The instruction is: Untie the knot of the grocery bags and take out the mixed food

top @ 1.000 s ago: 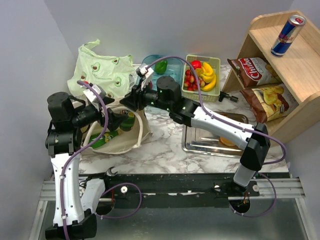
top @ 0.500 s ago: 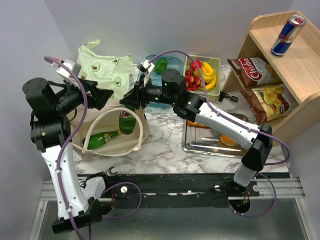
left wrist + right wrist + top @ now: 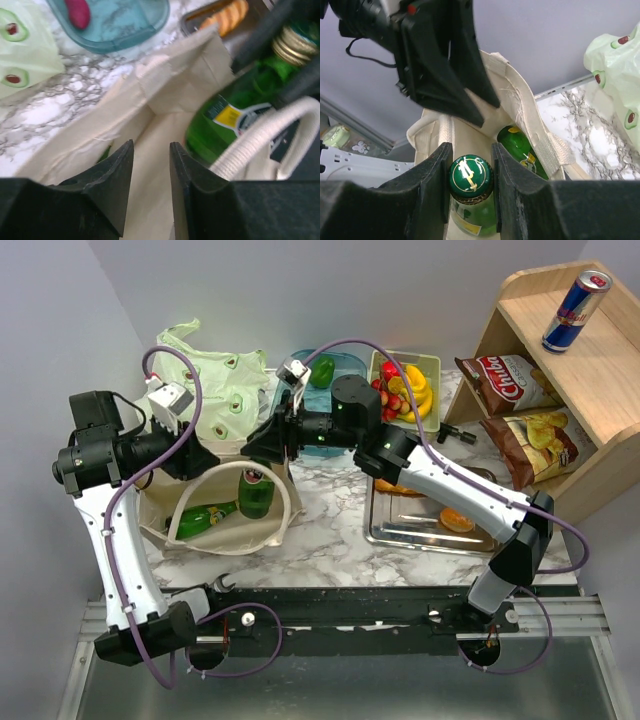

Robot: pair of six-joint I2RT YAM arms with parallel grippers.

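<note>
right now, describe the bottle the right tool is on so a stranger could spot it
Find the beige canvas tote open on the left, in front of the pale green bag. Two green bottles sit in it. The upright bottle at the mouth is the one, its cap gripped by the right tool; the other bottle lies flat.

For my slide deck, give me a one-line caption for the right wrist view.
Right gripper shut on the neck of a green bottle in the beige canvas tote.

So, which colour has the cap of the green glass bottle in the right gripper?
Dark green cap with a gold emblem; right wrist view shows it best.
</note>
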